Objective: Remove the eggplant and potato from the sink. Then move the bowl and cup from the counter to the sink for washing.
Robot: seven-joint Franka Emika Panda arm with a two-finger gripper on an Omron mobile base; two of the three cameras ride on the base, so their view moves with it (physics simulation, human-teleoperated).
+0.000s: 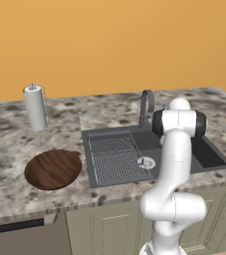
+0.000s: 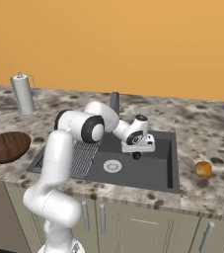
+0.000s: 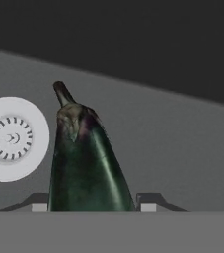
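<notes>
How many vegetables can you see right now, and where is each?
2. The eggplant sits between the pincer fingertips above the sink floor, beside the drain. The potato lies on the counter, right of the sink.

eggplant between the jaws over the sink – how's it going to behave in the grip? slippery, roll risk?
The eggplant looks glossy and smooth in the hand view, so it is probably slippery. Its body tapers toward the stem, so a squeeze might push it out along that taper. It looks firm rather than floppy. If it drops, its rounded shape could roll across the flat sink floor, perhaps toward the drain.
</notes>
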